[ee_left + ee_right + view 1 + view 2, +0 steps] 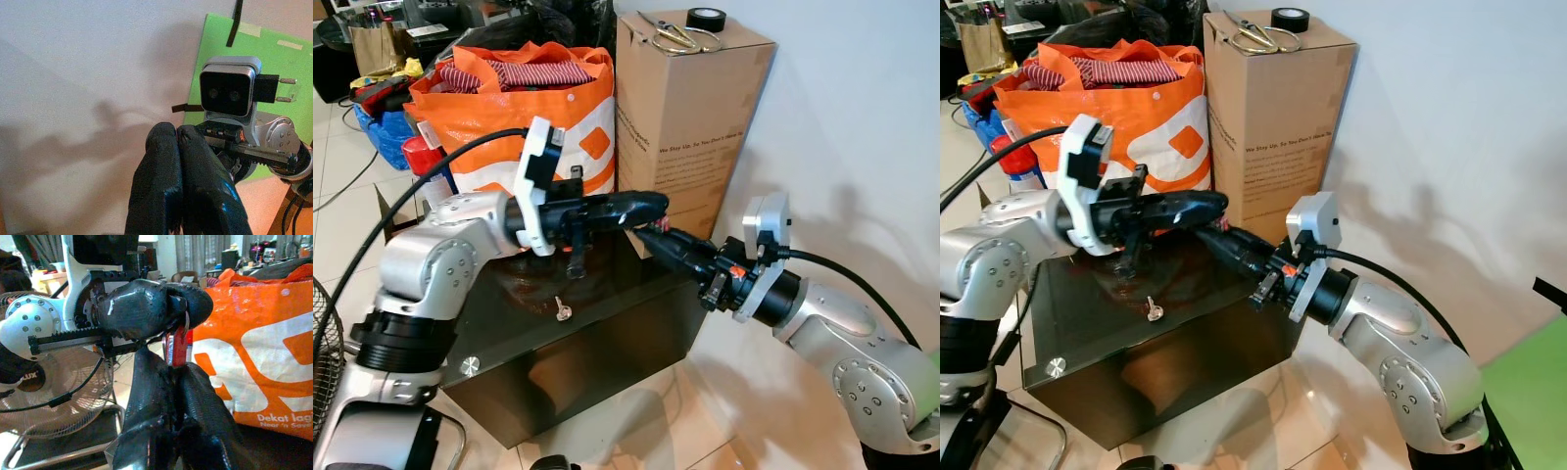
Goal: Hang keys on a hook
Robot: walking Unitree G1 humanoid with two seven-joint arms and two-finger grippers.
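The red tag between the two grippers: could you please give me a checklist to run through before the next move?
1. Left gripper closed on the red tag: not ok.
2. Right gripper closed on the same tag from below: ok.
3. Which gripper should release first: cannot tell.
4. All keys gathered: not ok, a small key lies loose on the glass table.
5. Hook located: cannot tell.

Orange-and-white bag, red-and-white striped cloth, brown box.
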